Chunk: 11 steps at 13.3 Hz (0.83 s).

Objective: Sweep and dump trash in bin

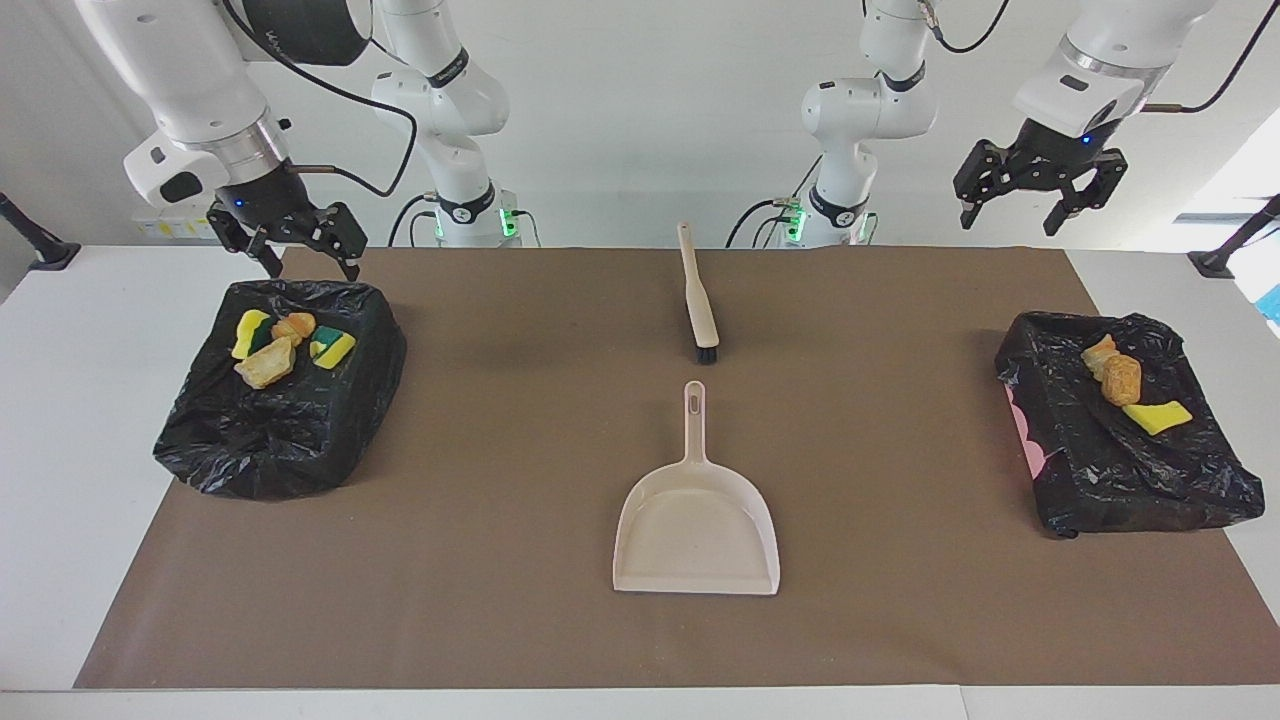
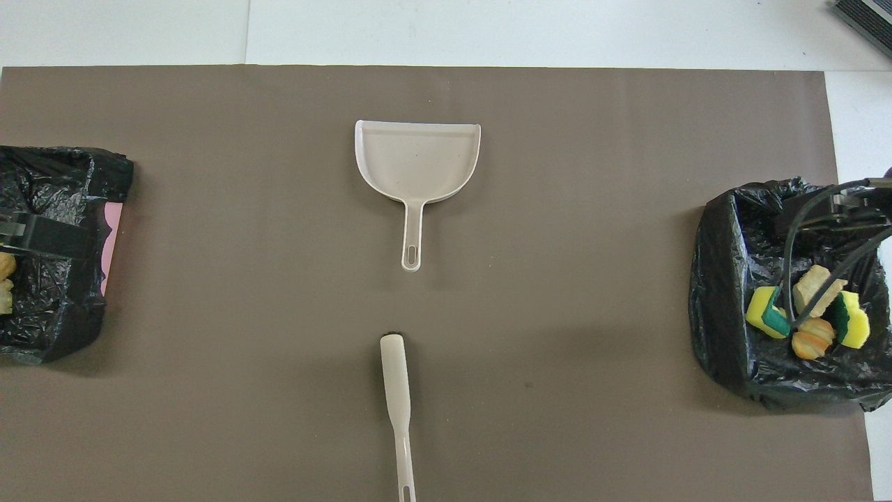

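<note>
The trash lies in two black-bagged bins. The bin (image 1: 260, 450) at the right arm's end holds two yellow-green sponge bits (image 1: 332, 346) and two tan bread lumps (image 1: 265, 365); they also show in the overhead view (image 2: 766, 312). The bin (image 1: 1150, 490) at the left arm's end holds two bread lumps (image 1: 1120, 378) and a yellow sponge bit (image 1: 1157, 415). My right gripper (image 1: 312, 272) hangs open and empty over its bin. My left gripper (image 1: 1010, 225) hangs open and empty, raised high near its bin.
A beige dustpan (image 1: 697, 530) lies mid-table on the brown mat (image 1: 500, 450), handle toward the robots. A beige brush (image 1: 697, 300) lies nearer the robots, in line with it, bristles toward the pan. No chunks show on the mat.
</note>
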### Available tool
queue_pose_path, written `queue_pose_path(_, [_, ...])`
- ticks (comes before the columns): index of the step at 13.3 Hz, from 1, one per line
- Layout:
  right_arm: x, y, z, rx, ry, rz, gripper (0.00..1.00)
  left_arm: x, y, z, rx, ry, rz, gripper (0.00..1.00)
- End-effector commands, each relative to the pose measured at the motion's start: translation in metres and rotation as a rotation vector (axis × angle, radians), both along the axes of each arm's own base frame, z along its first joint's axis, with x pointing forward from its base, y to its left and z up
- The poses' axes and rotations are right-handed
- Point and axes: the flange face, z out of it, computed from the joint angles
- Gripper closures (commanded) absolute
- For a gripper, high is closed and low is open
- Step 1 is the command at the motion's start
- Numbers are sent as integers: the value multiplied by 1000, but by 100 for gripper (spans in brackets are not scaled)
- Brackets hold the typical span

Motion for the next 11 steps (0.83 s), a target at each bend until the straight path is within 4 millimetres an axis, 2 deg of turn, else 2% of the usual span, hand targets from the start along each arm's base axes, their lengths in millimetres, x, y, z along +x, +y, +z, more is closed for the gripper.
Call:
queue_pose_path(1, [-6, 2, 2, 19, 5, -12, 0, -12, 3, -1, -12, 12, 5, 0])
queue_pose_path(11, [-6, 2, 2, 19, 5, -12, 0, -13, 10, -2, -18, 18, 16, 0])
